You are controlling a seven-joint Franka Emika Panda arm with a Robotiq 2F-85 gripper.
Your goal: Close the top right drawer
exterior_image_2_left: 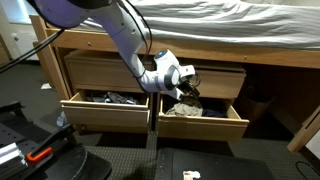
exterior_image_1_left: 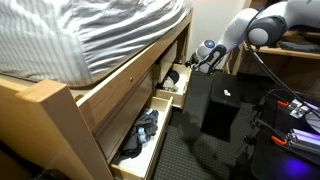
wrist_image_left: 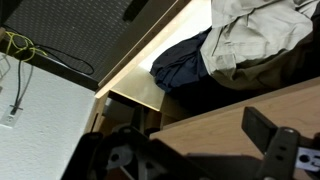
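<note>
Pale wood, striped bedding and dark clothes around a white arm.
The lower right drawer (exterior_image_2_left: 205, 125) is plain light wood; the wrist view shows navy-blue cloth (wrist_image_left: 185, 60) and creased beige cloth (wrist_image_left: 255, 35) in it. The longer drawer (exterior_image_2_left: 105, 115) is the same light wood and holds dark grey clothes (exterior_image_1_left: 140, 130). The bedding (exterior_image_1_left: 90, 30) has fine grey and white stripes. The arm (exterior_image_1_left: 265, 25) is white with grey joints. A box (exterior_image_1_left: 220, 105) is black. The floor (exterior_image_2_left: 230, 160) is dark grey. A yellow cable (wrist_image_left: 12, 45) shows against a white wall (wrist_image_left: 40, 120), and in an exterior view there is a small orange-red part (exterior_image_2_left: 40, 155).
</note>
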